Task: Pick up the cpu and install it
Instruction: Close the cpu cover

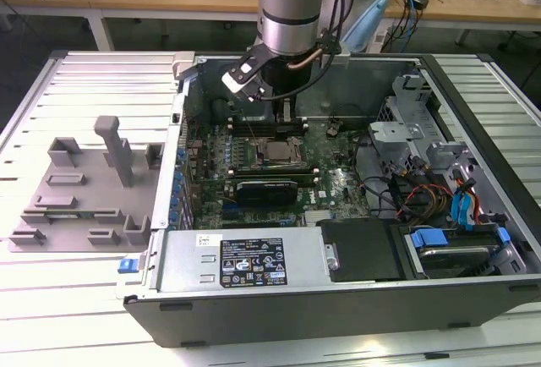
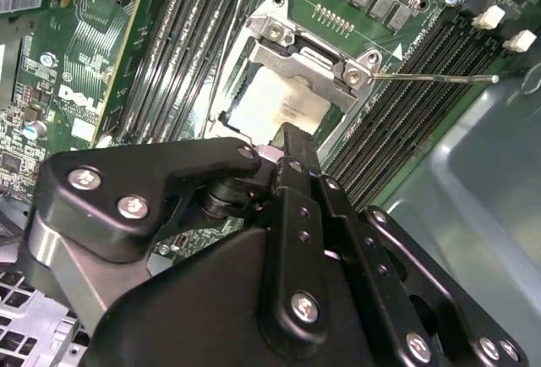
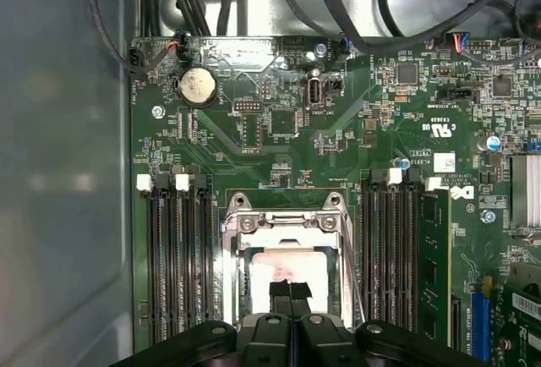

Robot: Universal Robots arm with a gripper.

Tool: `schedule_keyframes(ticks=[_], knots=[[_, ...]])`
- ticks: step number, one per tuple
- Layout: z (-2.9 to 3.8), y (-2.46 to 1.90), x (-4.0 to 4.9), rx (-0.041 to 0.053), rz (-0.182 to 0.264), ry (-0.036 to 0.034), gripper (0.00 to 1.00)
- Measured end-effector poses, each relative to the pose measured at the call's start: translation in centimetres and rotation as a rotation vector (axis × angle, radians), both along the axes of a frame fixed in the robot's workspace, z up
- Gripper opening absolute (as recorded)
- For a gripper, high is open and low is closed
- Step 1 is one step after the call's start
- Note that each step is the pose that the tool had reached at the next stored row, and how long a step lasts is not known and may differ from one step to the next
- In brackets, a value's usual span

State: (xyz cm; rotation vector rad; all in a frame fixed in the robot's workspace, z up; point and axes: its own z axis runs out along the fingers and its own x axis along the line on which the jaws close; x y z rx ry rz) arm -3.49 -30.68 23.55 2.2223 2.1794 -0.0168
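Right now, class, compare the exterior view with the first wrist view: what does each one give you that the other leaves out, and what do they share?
Exterior view: grey fixture blocks beside the computer case, plus the arm reaching in. First wrist view: the round coin battery. Shared: the gripper over the cpu, which lies in its socket on the motherboard.

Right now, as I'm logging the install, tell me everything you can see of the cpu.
The cpu is a flat square chip with a pale silver, metal-looking top. It lies level inside the metal socket frame on the green motherboard, between rows of memory slots. The hand hangs over one edge, its fingers together; whether they touch the chip cannot be told.
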Motion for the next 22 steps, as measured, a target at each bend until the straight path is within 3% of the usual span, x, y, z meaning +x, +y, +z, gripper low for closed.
schedule_keyframes(ticks=[1,4,6,9,10,18,20,22], knots=[[0.0,0.0,0.0,0.0001,0.016,-0.0001,0.11],[0.0,0.0,0.0,-0.0005,0.122,-0.0001,0.11],[0.0,0.0,0.0,-0.0009,0.211,-0.0001,0.11],[0.0,0.0,0.0,-0.0021,0.31,0.0,0.11],[0.0,0.01,0.0,-0.0038,0.365,0.0003,0.11],[0.0,0.02,0.0,-0.0075,0.565,0.0005,0.11],[0.0,0.02,0.0,-0.0081,0.643,0.0003,0.11],[0.0,0.02,0.0,-0.0085,0.689,0.0003,0.11]])
